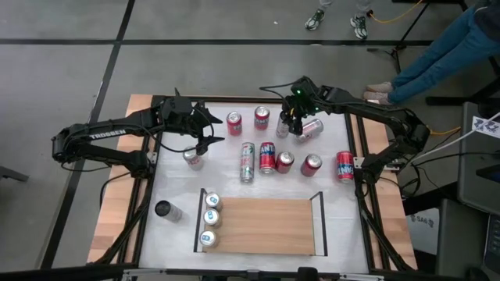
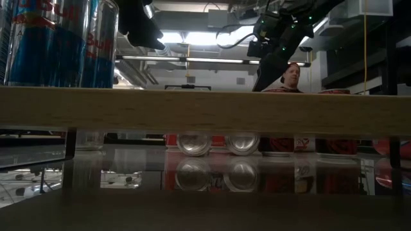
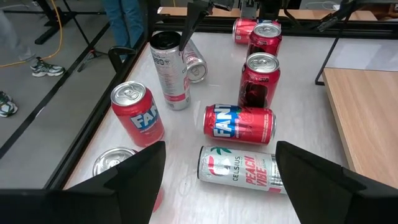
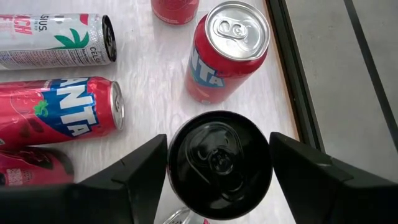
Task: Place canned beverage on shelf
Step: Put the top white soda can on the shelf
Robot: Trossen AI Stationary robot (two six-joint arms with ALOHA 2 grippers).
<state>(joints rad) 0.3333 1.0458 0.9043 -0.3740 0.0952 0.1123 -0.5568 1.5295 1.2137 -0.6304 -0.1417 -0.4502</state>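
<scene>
Black-topped can (image 4: 219,163) sits between the right gripper's (image 4: 217,180) wide fingers, contact unclear; left gripper's (image 3: 217,180) fingers spread empty.

"TROSSEN" runs along the left arm (image 1: 105,134). A lying white can (image 3: 244,169) reads "CELSIUS PEACH VIBE" — the lying red can (image 3: 239,123) beside it reads "FANTA".

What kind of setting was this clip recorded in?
Most likely a robotics lab or workshop: a black-framed work table on a grey concrete floor, loose cables on the ground, and people's legs beside the rig.
</scene>
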